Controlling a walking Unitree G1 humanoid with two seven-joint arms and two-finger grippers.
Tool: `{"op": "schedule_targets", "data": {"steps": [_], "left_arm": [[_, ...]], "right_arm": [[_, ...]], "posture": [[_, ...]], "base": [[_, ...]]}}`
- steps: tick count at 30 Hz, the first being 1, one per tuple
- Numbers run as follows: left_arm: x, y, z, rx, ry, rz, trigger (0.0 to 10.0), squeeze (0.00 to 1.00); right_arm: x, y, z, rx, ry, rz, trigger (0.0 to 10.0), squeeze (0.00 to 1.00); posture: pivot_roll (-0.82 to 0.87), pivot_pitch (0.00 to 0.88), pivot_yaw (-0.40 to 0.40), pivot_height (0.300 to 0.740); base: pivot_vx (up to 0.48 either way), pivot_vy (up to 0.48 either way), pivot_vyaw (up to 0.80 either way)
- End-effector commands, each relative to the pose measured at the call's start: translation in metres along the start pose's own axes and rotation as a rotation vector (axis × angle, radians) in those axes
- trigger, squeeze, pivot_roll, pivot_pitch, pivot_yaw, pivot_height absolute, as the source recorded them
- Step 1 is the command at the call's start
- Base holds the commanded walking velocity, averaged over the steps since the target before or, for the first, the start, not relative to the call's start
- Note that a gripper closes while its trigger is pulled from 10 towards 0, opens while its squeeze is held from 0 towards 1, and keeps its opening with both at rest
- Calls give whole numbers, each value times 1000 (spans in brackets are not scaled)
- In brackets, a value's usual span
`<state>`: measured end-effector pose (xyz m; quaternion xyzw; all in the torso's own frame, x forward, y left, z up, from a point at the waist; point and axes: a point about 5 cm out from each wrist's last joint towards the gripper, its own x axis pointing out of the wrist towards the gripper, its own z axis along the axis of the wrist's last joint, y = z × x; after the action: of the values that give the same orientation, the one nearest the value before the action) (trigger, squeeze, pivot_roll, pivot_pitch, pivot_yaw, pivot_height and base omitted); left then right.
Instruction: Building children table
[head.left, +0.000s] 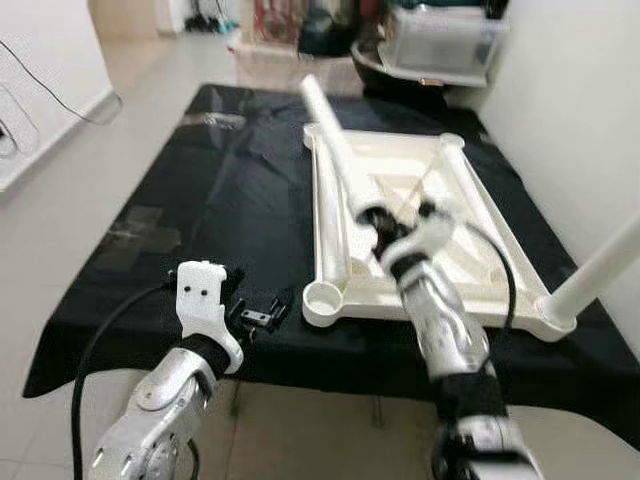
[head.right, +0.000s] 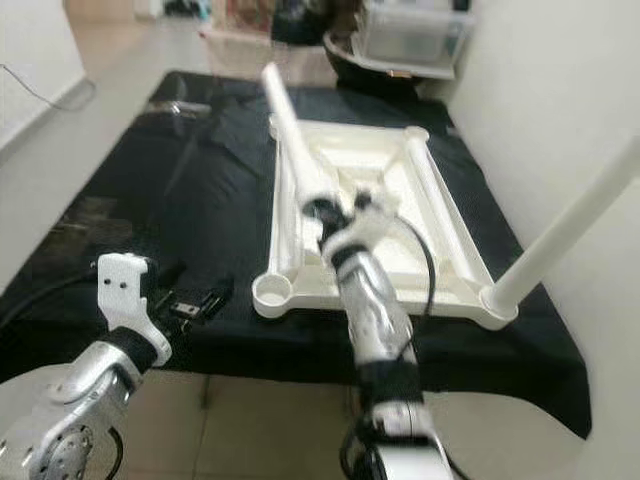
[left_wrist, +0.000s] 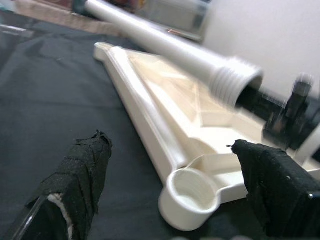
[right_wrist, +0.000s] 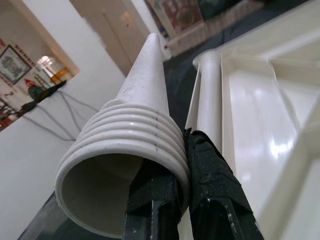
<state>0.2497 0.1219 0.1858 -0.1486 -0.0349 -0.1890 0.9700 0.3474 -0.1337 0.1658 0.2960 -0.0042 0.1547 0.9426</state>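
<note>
A white children's table top (head.left: 400, 165) lies upside down on a black cloth (head.left: 230, 170). One white leg (head.left: 600, 270) stands screwed into its near right corner. My right gripper (head.left: 385, 222) is shut on the threaded end of a second white leg (head.left: 335, 140), held slanted above the top's left rail. In the right wrist view the fingers (right_wrist: 210, 170) pinch the wall of the hollow threaded end (right_wrist: 135, 145). My left gripper (head.left: 262, 315) is open, low over the cloth beside the empty near left corner socket (left_wrist: 191, 196).
The cloth-covered surface ends just before me. A white wall (head.left: 580, 90) runs along the right side. Plastic storage boxes (head.left: 440, 40) and clutter stand beyond the far end. Bare floor (head.left: 90, 160) with a cable lies to the left.
</note>
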Motion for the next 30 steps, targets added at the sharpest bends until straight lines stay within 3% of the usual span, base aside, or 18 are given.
{"op": "schedule_targets", "data": {"steps": [1, 7, 9, 11, 13, 17, 19, 22, 24, 30], "left_arm": [[1, 1, -4, -42, 13, -10, 10000, 0], [6, -1, 7, -231, -52, -93, 10000, 0], [6, -1, 7, -231, -52, -93, 10000, 0], [5, 1, 4, -312, -67, -114, 10000, 0], [5, 1, 4, -312, -67, -114, 10000, 0], [7, 6, 9, -452, -135, -138, 10000, 0], [7, 6, 9, -452, -135, -138, 10000, 0], [2, 13, 9, -609, -174, -172, 10000, 0], [-2, 13, 7, -671, -176, -201, 10000, 0], [-6, 13, 2, -737, -162, -244, 10000, 0]], "right_arm": [[-2, 7, 9, 14, -21, 80, 0, 0], [-24, 3, 9, 68, 60, 235, 0, 0], [-24, 3, 9, 68, 60, 235, 0, 0], [-30, -2, 11, 102, 75, 249, 0, 0], [-30, -2, 11, 102, 75, 249, 0, 0], [-47, 2, 4, 170, 152, 349, 0, 0], [-47, 2, 4, 170, 152, 349, 0, 0], [-69, 8, -5, 289, 240, 474, 0, 0], [-76, 11, -7, 325, 268, 527, 0, 0], [-82, 10, -8, 373, 296, 558, 0, 0]], "posture": [[58, 0, -80, 740], [46, 0, -71, 740], [46, 0, -71, 740], [37, 0, -66, 740], [37, 0, -66, 740], [41, 0, -71, 740], [41, 0, -71, 740], [38, 0, -69, 740], [38, 0, -69, 740], [42, 0, -73, 740]], "base": [[0, 0, 0], [0, 0, 0], [0, 0, 0], [0, 0, 0], [0, 0, 0], [0, 0, 0], [0, 0, 0], [0, 0, 0], [0, 0, 0], [0, 0, 0]]}}
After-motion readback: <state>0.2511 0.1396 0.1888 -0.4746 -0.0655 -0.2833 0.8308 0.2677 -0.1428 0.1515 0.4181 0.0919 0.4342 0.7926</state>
